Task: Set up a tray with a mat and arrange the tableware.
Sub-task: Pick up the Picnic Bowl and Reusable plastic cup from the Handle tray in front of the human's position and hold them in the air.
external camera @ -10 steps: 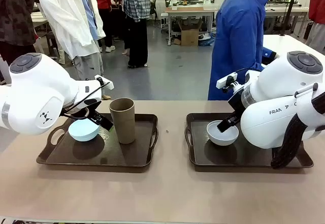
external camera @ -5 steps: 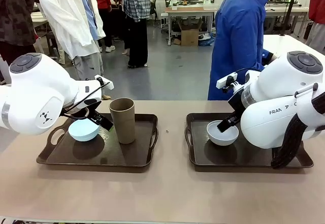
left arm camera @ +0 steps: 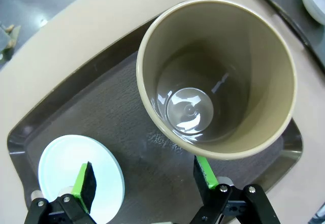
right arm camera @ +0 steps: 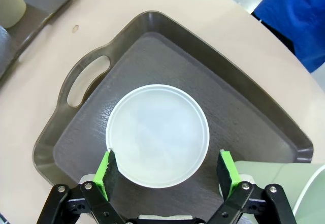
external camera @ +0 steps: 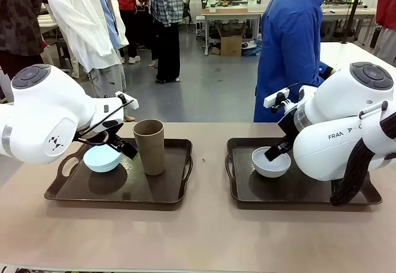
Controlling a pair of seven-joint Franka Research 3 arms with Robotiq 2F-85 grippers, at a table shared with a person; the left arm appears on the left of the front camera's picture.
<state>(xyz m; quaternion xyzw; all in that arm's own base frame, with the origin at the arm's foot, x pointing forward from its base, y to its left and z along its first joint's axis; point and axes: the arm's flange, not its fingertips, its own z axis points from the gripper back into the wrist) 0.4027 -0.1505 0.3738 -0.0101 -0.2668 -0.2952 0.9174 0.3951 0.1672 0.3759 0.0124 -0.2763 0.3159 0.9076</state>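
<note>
Front view, items as we found them: pale blue bowl on the left tray, beside the upright brown cup on that same tray; white bowl on the right tray. Both trays lay apart on the tan table.

Left wrist view: we noted the left gripper with fingers spread wide and holding nothing, one green pad over the pale blue bowl, the other by the brown cup's wall.

Right wrist view: the right gripper likewise stood wide, its pads either side of the white bowl's near rim; whether they touched it we could not tell. A pale green cup showed at the lower right corner. A person in a blue coat stood at the table's far side.
</note>
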